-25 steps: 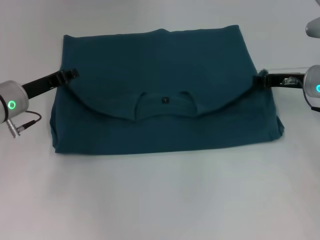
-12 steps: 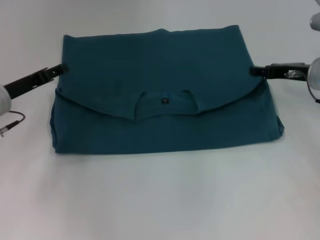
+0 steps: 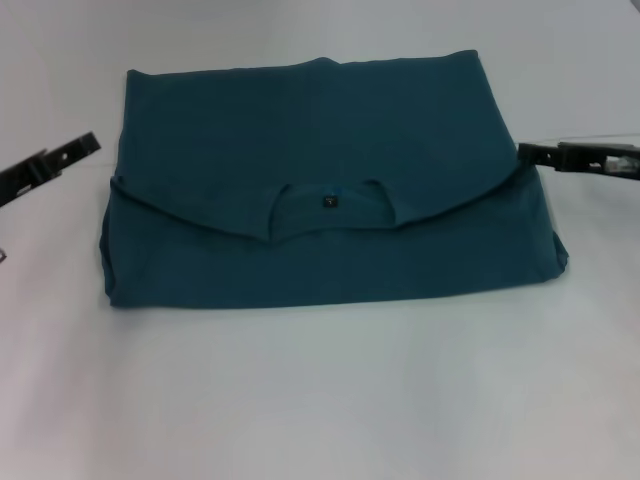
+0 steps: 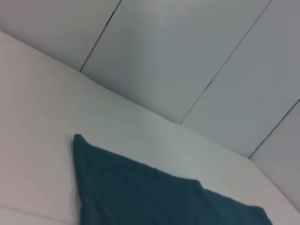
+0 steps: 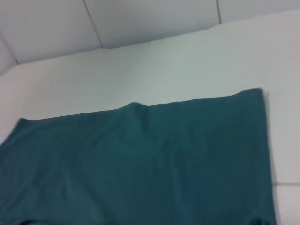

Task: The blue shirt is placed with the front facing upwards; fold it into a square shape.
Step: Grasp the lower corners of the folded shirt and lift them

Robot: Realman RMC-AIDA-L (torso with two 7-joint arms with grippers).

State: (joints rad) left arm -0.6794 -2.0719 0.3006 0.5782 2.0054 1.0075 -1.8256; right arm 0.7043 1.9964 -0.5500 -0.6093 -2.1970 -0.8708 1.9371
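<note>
Large dark teal-blue cotton T-shirt [image 3: 330, 190] lies flat near the middle of the plain white tabletop [image 3: 320, 400], folded into a wide rectangle. The far half has been brought forward over the near half, so the round collar with its small black tag [image 3: 329, 202] faces up at the centre of a curved, sagging fold edge, and a band of the lower layer shows along the near side. No lettering visible on any exposed face. Near-right corner juts out slightly past the rest. Judgement: the lengthwise fold appears done, but the shape is plainly wider than deep, so at least one side-to-side fold is left before it reads as a square, and the drooping upper edge would want tidying. Left gripper [image 3: 78, 150] sits off the shirt's left edge, apart from the cloth, over bare table; dark fingers in profile, holding nothing, though I cannot tell whether they are spread or closed. Right gripper [image 3: 540, 155] hangs just beside the shirt's right edge, at the end of the upper layer, apparently clear of the fabric and empty; finger spread likewise cannot be told. Both wrist views show only teal cloth, table and grey panelled wall [image 4: 187, 56].
</note>
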